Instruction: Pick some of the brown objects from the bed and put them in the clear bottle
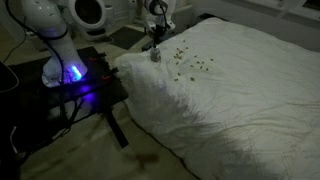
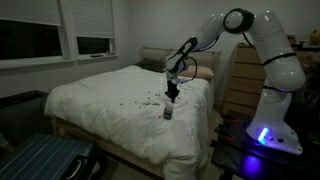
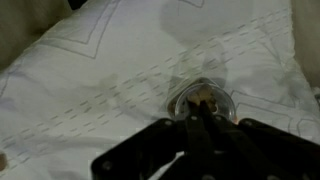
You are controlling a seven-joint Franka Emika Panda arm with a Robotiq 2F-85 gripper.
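The clear bottle (image 1: 155, 57) (image 2: 168, 113) stands upright on the bed's white sheet (image 1: 240, 100) (image 2: 100, 100), close to the edge. My gripper (image 1: 154, 45) (image 2: 172, 97) hangs straight over it, pointing down. In the wrist view the dark fingers (image 3: 200, 112) are pressed together, shut, just above the bottle's round mouth (image 3: 222, 98). Small tan-brown bits show inside the mouth at the fingertips; whether one is pinched cannot be told. The brown objects (image 1: 187, 62) (image 2: 150, 100) lie loosely scattered on the sheet beside the bottle.
My base stands on a black table with a blue light (image 1: 73, 74) (image 2: 262, 135) next to the bed. A wooden dresser (image 2: 238, 80) is behind the arm. A blue suitcase (image 2: 45, 160) lies on the floor at the bed's foot. Pillows (image 2: 150, 60) sit at the head.
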